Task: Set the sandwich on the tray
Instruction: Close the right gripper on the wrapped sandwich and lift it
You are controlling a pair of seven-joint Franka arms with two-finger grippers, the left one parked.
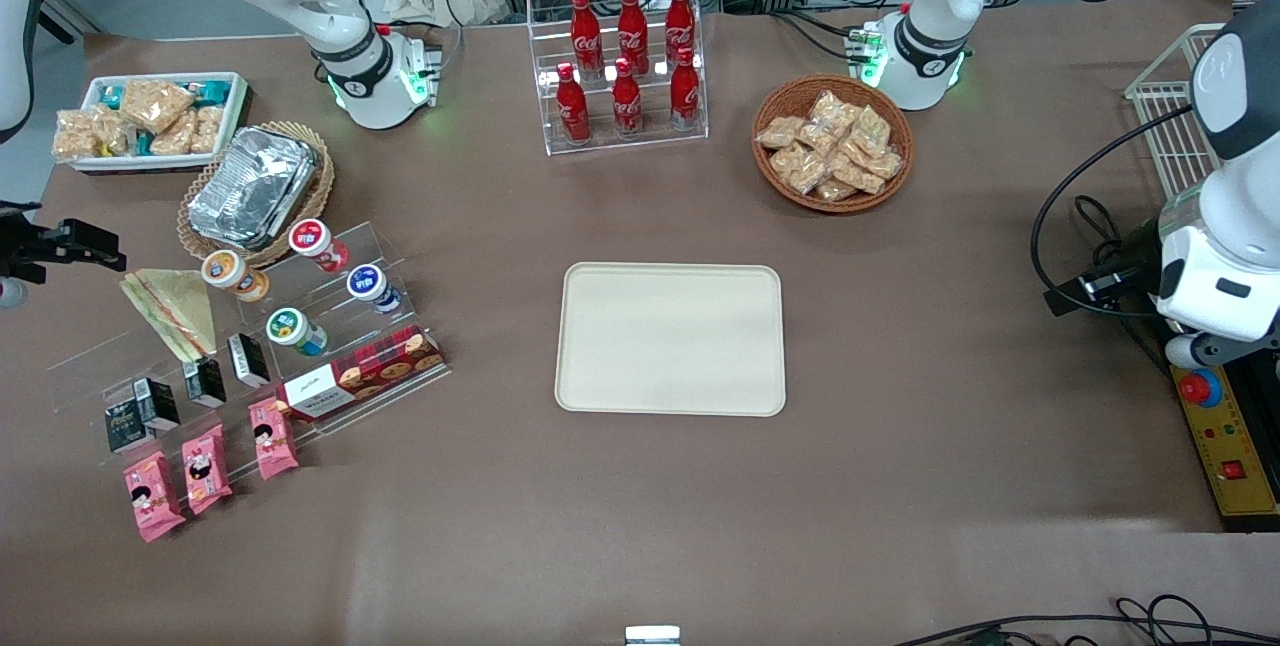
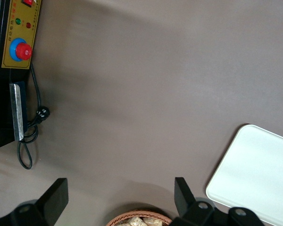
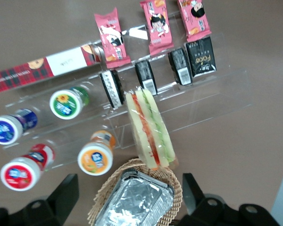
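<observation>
While the triangular sandwich in clear yellowish wrap [image 1: 172, 311], with its red and green filling stripes, sits on the clear acrylic stepped display shelf [image 1: 250, 346] toward the working arm's end of the table, I judge the task barely begun: nothing has been lifted, and the large flat beige rectangular tray [image 1: 671, 338] at the middle of the table holds nothing. I see the right arm's gripper [image 3: 129, 197] hovering above the sandwich and the foil container, its two dark fingers spread wide apart with nothing between them, so the descent, the grasp, the carry and the release are all left to do. In the wrist view, the sandwich [image 3: 150, 128] stands on its edge, one end touching the rim of a shallow wicker basket [image 1: 310, 198] that holds a crumpled foil container [image 1: 250, 188]. Farther from the front camera, a white bin [image 1: 232, 116] holds tan snack packets, and a round wicker basket [image 1: 833, 198] toward the parked arm's end holds more of the same. A clear rack [image 1: 617, 131] carries six red cola bottles.
</observation>
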